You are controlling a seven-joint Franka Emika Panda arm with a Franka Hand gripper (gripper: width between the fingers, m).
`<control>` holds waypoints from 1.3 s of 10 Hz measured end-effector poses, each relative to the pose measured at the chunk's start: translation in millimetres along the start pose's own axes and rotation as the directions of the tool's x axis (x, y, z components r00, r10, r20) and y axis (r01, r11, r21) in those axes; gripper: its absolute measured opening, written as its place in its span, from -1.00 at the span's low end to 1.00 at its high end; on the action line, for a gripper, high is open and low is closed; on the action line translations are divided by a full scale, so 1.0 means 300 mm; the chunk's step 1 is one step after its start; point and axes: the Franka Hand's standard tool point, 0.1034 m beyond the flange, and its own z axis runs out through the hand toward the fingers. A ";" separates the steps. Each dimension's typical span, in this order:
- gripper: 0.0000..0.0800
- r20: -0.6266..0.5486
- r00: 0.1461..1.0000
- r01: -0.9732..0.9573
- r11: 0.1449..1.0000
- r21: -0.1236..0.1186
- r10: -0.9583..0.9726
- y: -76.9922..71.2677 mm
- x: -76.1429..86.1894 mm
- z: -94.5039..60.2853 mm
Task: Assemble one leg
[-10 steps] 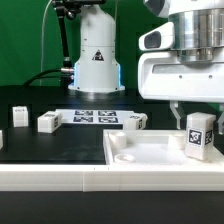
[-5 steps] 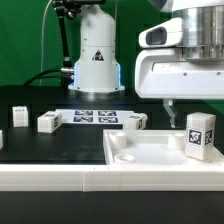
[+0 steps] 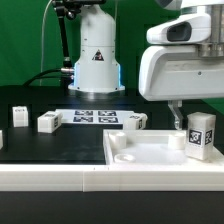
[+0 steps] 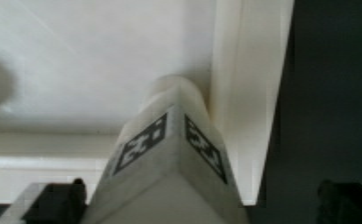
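A leg (image 3: 200, 135), a chunky white block with marker tags, stands upright in the corner of the large white panel (image 3: 150, 165) at the exterior view's right. My gripper (image 3: 196, 108) hangs just above and around its top. One finger (image 3: 173, 114) shows beside the leg. In the wrist view the leg (image 4: 167, 150) rises between the two dark fingertips (image 4: 53, 202), which stand wide of it. The gripper (image 4: 199, 206) is open and holds nothing. The panel's rim (image 4: 249, 80) runs alongside the leg.
Four more legs (image 3: 47, 122), (image 3: 19, 115), (image 3: 136, 121) lie on the black table. The marker board (image 3: 95, 117) lies between them. The robot base (image 3: 96, 55) stands behind. A white wall (image 3: 60, 178) runs along the table's front edge.
The hand has shifted slightly up and toward the exterior view's right. The leg stays upright on the panel corner.
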 end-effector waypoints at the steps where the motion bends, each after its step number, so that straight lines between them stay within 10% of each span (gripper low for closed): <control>1: 0.62 0.000 0.997 0.080 0.997 -0.006 -0.080 0.001 0.000 0.000; 5: 0.62 0.022 0.925 0.380 0.925 -0.003 -0.379 0.028 -0.008 0.006; 9: -0.28 0.021 0.920 0.390 0.921 -0.003 -0.390 0.029 -0.008 0.006; 13: -0.28 0.019 0.946 0.324 0.946 0.002 -0.324 0.031 -0.008 0.006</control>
